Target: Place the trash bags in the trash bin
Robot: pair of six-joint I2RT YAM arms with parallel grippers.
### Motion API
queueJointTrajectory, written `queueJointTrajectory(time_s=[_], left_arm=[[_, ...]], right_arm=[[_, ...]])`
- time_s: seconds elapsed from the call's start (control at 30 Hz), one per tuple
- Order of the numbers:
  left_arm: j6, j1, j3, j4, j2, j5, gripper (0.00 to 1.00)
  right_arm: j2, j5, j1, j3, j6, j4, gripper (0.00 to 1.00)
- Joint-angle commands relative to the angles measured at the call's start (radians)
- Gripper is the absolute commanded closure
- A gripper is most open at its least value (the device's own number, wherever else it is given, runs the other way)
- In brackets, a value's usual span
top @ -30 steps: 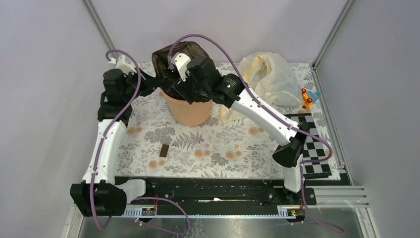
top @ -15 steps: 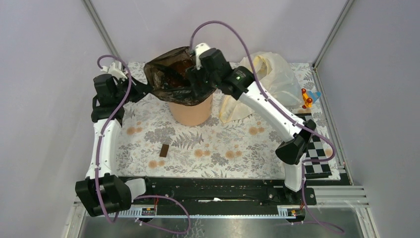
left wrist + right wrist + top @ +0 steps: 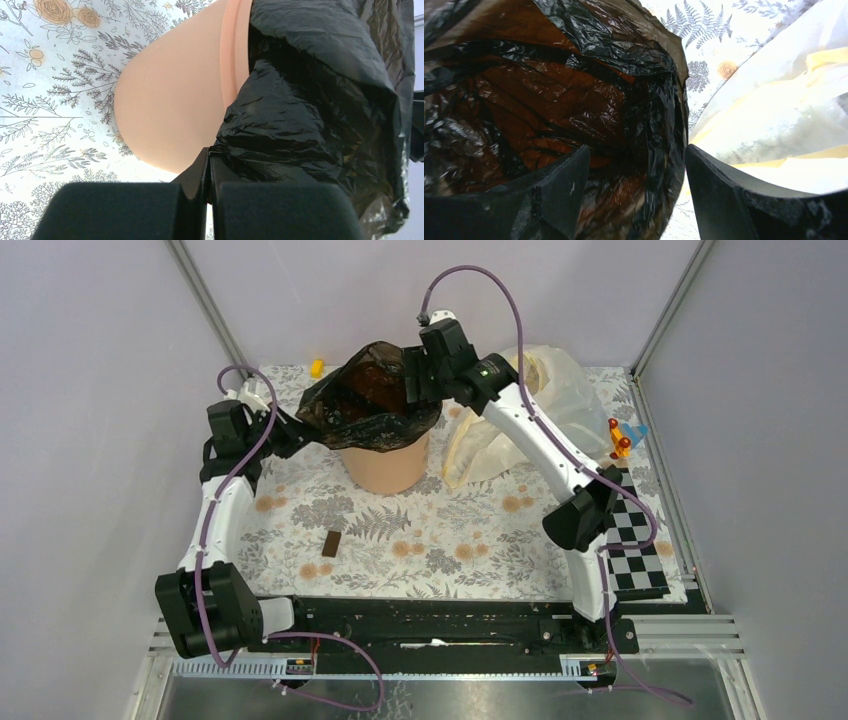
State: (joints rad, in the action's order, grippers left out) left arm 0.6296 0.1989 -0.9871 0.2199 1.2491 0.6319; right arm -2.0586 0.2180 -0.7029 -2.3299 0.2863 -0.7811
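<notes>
The peach-orange trash bin [image 3: 385,468] stands at the back middle of the mat. The black trash bag [image 3: 368,405] lies spread over its mouth, with brownish see-through plastic inside. My left gripper [image 3: 298,433] is shut on the bag's left edge, just left of the bin; in the left wrist view the gripper [image 3: 209,156] pinches the crinkled bag [image 3: 320,100] beside the bin wall [image 3: 180,95]. My right gripper [image 3: 420,390] is open above the bag's right rim; in the right wrist view that gripper [image 3: 636,170] straddles the bag's edge [image 3: 659,125], and its fingers [image 3: 566,182] do not clamp it.
A cream-white plastic bag [image 3: 545,390] lies right of the bin, also in the right wrist view [image 3: 784,100]. A small brown block [image 3: 332,542] lies on the floral mat. A yellow piece [image 3: 317,367] sits at the back left, a colourful toy [image 3: 625,437] and a checkerboard [image 3: 635,540] at right.
The two grippers moved apart from above the bin. The left one pulled the bag's edge down, the right one moved right and back, and the bag's mouth spread wider over the bin.
</notes>
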Motion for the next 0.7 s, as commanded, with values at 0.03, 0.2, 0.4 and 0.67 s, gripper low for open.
queueJointTrajectory(time_s=[0.03, 0.2, 0.4, 0.67], left_arm=[[0.008, 0.005, 0.027, -0.094, 0.032, 0.04, 1.0], [0.003, 0.0, 0.02, -0.102, 0.064, 0.062, 1.0], [0.078, -0.032, 0.073, -0.216, 0.065, 0.157, 1.0], [0.087, -0.105, 0.088, -0.185, -0.011, 0.227, 1.0]], right_arm=[[-0.077, 0.024, -0.006, -0.057, 0.066, -0.031, 0.27], [-0.074, 0.031, -0.006, -0.041, 0.077, -0.041, 0.46], [-0.024, 0.027, -0.006, -0.026, 0.072, -0.101, 0.78], [0.128, 0.084, -0.006, 0.059, 0.031, -0.265, 0.91]])
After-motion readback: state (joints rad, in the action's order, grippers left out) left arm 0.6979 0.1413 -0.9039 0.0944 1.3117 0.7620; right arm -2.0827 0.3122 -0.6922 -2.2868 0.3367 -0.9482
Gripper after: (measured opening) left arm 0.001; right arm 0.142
